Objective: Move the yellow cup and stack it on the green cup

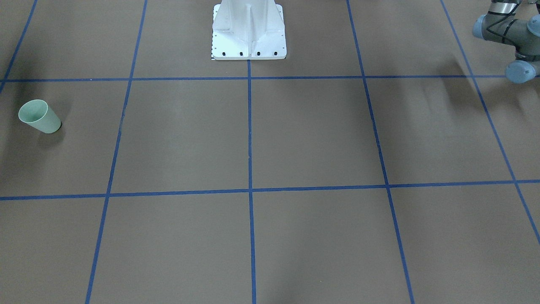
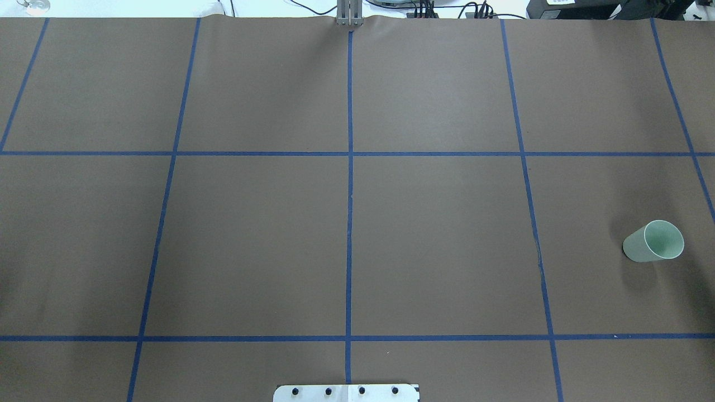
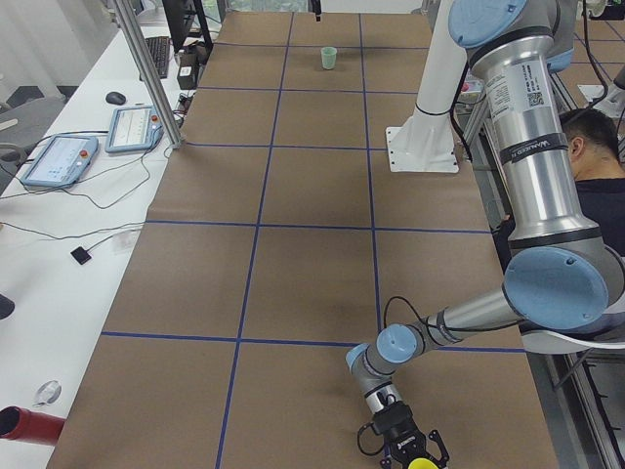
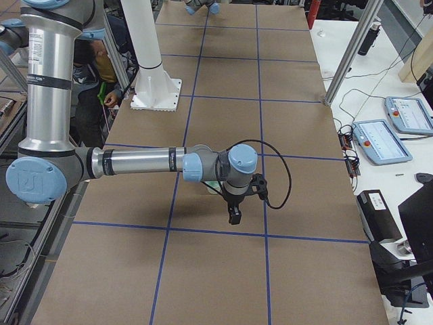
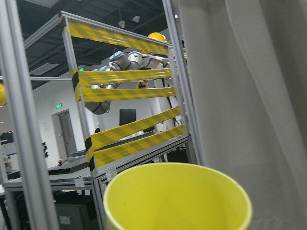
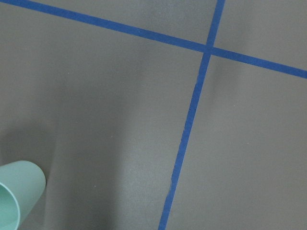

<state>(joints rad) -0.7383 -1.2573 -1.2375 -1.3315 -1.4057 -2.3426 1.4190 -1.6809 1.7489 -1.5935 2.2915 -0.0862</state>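
Left arm is reaching low over the table [image 2: 435, 223] at the robot's left end; the left gripper [image 3: 415, 457] points sideways with the yellow cup [image 5: 177, 196] right at its tip; only the side view catches those fingers, and the wrist camera shows just the cup's open rim, so I cannot tell whether the claw is clenched on it or released.

Over on the robot's right, the green cup [image 2: 653, 241] stands upright, mouth up, inside one taped cell and touching none of its lines; the right gripper [image 4: 234, 215] hangs pointing down near it; its wrist camera has the cup in the lower-left corner, apart from the claw; no view shows whether those fingers are spread or closed, so I cannot tell.

Between the two cups lies the whole run of brown paper, crossed by blue tape lines [image 2: 349, 167]; the cups are well apart.

On the robot's edge, the white base [image 1: 249, 31] sits at mid-table; a person [image 3: 596, 147] sits behind it, off the table; on the operators' side an aluminium post [image 3: 146, 73] rises at the table's rim, with tablets [image 3: 134, 127] just beyond it on the white bench; a red object [image 3: 24, 425] lies on that bench near the left end.
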